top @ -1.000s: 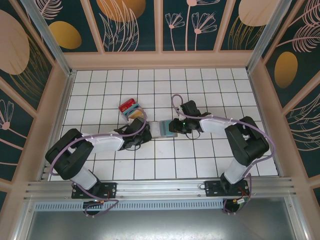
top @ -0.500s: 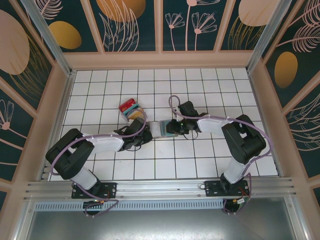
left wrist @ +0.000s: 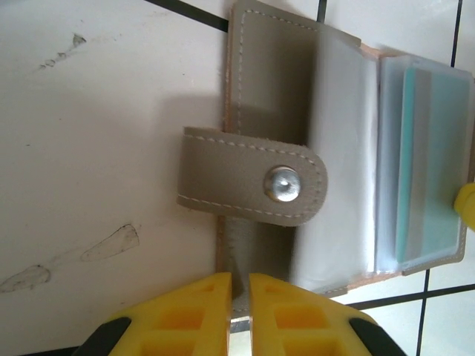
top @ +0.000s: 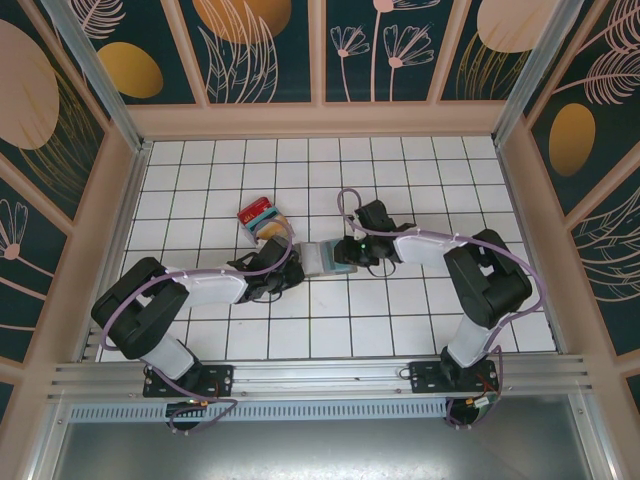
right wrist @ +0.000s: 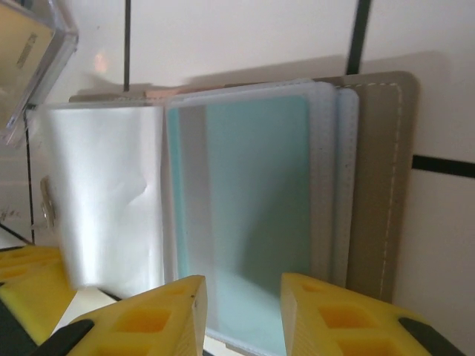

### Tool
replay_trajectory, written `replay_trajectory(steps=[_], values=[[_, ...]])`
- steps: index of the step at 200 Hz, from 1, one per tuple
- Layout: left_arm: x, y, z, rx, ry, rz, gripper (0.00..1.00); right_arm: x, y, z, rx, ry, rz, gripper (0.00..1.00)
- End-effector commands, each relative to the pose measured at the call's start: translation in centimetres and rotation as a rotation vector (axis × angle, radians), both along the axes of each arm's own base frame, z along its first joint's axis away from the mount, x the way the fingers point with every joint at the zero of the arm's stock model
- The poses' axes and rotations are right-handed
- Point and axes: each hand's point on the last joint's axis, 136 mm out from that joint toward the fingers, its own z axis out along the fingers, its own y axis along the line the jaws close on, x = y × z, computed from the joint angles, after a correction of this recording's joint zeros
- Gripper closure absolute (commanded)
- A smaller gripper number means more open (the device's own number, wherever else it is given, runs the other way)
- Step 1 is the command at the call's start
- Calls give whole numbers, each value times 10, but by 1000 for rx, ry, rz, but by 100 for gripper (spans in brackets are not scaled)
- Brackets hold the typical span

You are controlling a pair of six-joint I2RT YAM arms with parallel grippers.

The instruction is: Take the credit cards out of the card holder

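Since the frame a second ago, we note the right arm's forearm has shifted slightly left, bringing the right gripper [top: 347, 252] closer over the card holder [top: 322, 258]. The left arm and the holder lie as before.

Nearest, both arm bases sit at the near edge of the white tiled table [top: 400, 320], and the forearms converge toward the table's middle.

There the grey card holder lies flat and open between the two grippers. The left gripper [top: 296, 264] is at its left edge. In the left wrist view this gripper [left wrist: 239, 280] has its yellow fingers drawn almost together, with the edge of the holder's stitched cover [left wrist: 267, 89] running into the narrow gap; we record it as pinching that edge. The snap tab [left wrist: 245, 185], with its metal stud, lies folded across the cover.

The right gripper is at the holder's right side. In the right wrist view it [right wrist: 241, 285] stands partly open, one finger on either side of the edge of a teal card [right wrist: 252, 208] that sits inside the clear sleeves [right wrist: 104, 193]. Whether the pads touch the sleeve we cannot tell. The grey cover [right wrist: 375, 185] shows beyond the sleeves.

Farther back and to the left, cards [top: 258, 216], red farthest back, stand in a clear plastic case on the tiles apart from the holder.
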Motion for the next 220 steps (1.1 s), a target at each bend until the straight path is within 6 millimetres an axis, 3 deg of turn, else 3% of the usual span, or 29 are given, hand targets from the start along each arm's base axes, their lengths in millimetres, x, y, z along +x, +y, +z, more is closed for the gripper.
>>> replay_trajectory(steps=[1,36,90,220], values=[[-2,0,-4,-4,16,0,84,2,-8,2,-21,-20,-1,68],[-3,-1,-7,-5,24,-7,84,-2,-5,-1,-8,-4,15,68],[-2,-3,-6,-1,23,-12,84,8,-7,24,-10,-72,7,67],[-3,-2,-8,0,30,-13,84,0,-19,-7,-72,-28,12,66]])
